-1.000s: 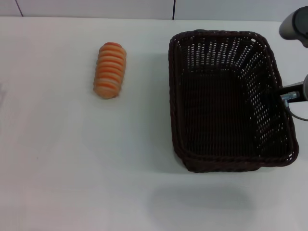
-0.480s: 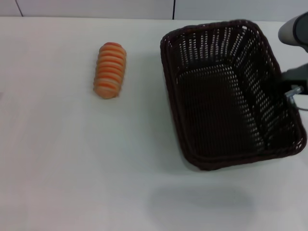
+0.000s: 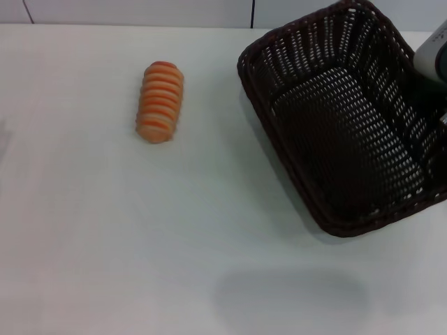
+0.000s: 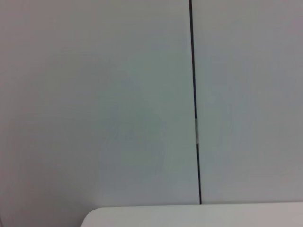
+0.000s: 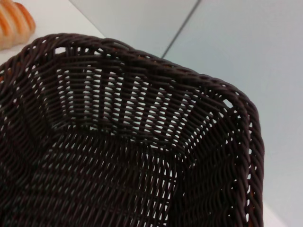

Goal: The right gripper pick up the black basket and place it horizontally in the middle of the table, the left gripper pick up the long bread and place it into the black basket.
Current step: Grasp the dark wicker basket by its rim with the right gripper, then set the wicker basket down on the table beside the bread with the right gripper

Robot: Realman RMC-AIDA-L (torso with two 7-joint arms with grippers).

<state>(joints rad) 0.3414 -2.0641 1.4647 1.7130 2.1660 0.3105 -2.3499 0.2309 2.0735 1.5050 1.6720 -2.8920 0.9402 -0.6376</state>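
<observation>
Pale grey wall panels (image 4: 94,94) with a dark vertical seam (image 4: 194,94) behind.

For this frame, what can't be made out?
- Right pincer: cut off by the head view's right edge; its grip on the black basket is hidden.
- Left pincer: in no view; the left wrist view shows only wall and a table edge.
- Long bread: cropped at the right wrist view's corner.

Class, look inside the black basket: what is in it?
Nothing shows inside the black basket, only its woven floor and walls. The long bread lies outside on the table. The corner by the right edge is cut off.
</observation>
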